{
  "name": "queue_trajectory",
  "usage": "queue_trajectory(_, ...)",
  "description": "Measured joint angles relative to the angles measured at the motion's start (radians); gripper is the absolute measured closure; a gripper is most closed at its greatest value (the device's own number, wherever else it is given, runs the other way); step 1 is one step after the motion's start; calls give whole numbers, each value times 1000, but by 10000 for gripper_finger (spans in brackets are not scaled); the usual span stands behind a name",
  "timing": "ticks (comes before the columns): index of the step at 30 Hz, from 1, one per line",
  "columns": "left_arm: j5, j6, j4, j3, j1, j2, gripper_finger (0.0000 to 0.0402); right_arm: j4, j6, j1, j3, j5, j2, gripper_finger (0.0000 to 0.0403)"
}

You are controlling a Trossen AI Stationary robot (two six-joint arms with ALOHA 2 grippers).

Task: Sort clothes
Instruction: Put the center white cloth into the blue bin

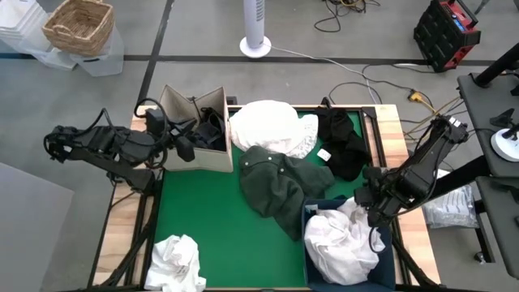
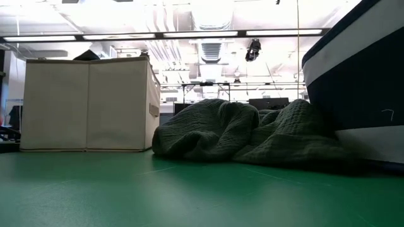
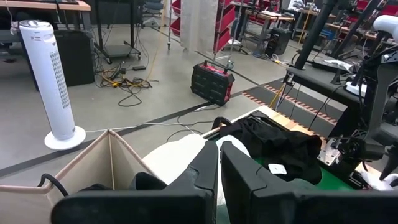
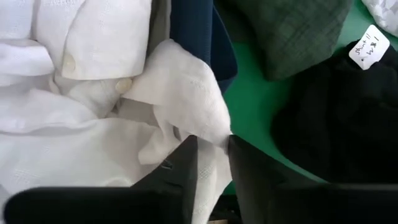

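A navy bin (image 1: 310, 217) at the near right holds white clothes (image 1: 345, 243). My right gripper (image 4: 211, 158) stands over the bin's far right corner (image 1: 369, 209), shut on a flap of a white garment. A dark green garment (image 1: 280, 185) lies spread on the green mat, with a white one (image 1: 272, 126) and a black one (image 1: 345, 142) behind it. Another white garment (image 1: 174, 259) lies bunched at the near left. My left gripper (image 3: 219, 171) hangs shut and empty over the beige box (image 1: 195, 130), which holds dark clothes (image 1: 211, 130). My right gripper pinches a loose flap of the white garment (image 4: 208, 118) between its two fingers, where the cloth drapes over the navy bin's rim. The fingers come from above, pointing steeply down. The rest of the garment lies slack inside the bin.
The beige box (image 2: 88, 104) stands at the far left of the mat and the navy bin (image 2: 360, 82) at the near right. The dark green garment lies on the green mat (image 1: 211, 219) between them. A wicker basket (image 1: 79, 26) and a tower fan (image 1: 255, 32) stand on the floor beyond the table.
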Motion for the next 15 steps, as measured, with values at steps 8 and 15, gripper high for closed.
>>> queue_trajectory(8,0,0,0,0,0,3,401,1,1,0,-1,-1,4,390)
queue_trajectory(15,0,0,5,0,0,3,401,-4,34,0,4,-7,-3,394)
